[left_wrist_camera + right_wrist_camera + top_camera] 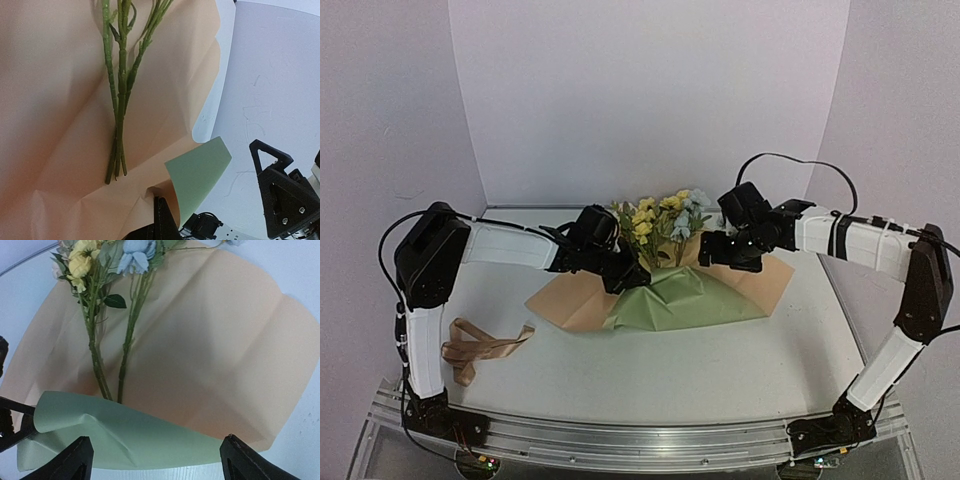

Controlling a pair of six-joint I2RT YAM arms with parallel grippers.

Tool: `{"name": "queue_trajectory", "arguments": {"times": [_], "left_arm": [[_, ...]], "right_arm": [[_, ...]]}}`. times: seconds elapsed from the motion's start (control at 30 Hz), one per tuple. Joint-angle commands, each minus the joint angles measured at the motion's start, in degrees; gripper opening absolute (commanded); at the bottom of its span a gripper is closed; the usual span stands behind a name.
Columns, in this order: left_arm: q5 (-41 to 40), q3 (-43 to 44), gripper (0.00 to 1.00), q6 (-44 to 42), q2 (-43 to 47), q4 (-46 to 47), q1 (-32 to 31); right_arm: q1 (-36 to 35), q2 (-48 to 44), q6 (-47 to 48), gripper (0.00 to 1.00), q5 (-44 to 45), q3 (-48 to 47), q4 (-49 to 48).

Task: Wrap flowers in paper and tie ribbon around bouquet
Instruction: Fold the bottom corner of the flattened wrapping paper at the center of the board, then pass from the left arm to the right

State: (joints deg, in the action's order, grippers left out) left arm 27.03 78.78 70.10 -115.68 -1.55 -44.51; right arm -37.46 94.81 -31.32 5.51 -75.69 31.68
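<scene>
flowers: small bunch [660,220], yellow and pale blue heads toward the back wall. It lies flat on the paper's tan face, about mid-sheet.
stems: thin, green [119,100], running from the heads toward the near edge. Their ends sit on tan paper just beside the flap's fold. In the right wrist view the raised flap hides the ends.
paper: large creased sheet [570,302], spread on the table tan side up and not closed around the flowers.
flap: the sheet's near edge is folded up and over, green face showing [685,300]. It is a long green band in the right wrist view [125,432], and one corner curls upright in the left wrist view [200,172].
left fingers: together [162,222], pinched on the paper at the flap's left end. The tip is at the flap's edge in the top view [634,280].
right fingers: wide apart [75,462], nothing between them. They hang over the flap's right part, above the sheet, and contact cannot be judged. In the top view they are just right of the flowers [712,250].
ribbon: tan, glossy, in loose loops [480,348]. It lies on the table near the left corner, well apart from the paper and beside the left arm.
table: white top [650,385]. The paper sits mid-table, nearer the back wall.
</scene>
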Motion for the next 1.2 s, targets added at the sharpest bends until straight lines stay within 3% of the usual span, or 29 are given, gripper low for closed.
{"name": "queue_trajectory", "arguments": {"times": [0.0,0.4,0.7,0.87,1.17], "left_arm": [[5.07,1.40,0.00,-2.30,1.66,1.29,-0.83],[7.33,-3.85,0.01,-3.75,7.81,1.29,-6.17],[9.47,-8.67,0.02,-3.25,11.48,2.69,-8.03],[9.30,-9.05,0.02,-2.97,11.95,3.23,-8.21],[9.42,-8.65,0.02,-2.00,11.44,3.79,-8.23]], "right_arm": [[-0.23,-3.57,5.75,0.93,-9.57,1.39,-8.01],[-1.21,-9.24,15.75,0.93,-25.60,6.62,-9.10],[-1.70,-14.76,12.96,0.95,-35.86,19.28,-16.77],[-2.17,-15.22,12.35,0.95,-39.51,20.98,-19.42],[-2.61,-12.36,12.89,0.81,-43.10,18.44,-19.48]]}}
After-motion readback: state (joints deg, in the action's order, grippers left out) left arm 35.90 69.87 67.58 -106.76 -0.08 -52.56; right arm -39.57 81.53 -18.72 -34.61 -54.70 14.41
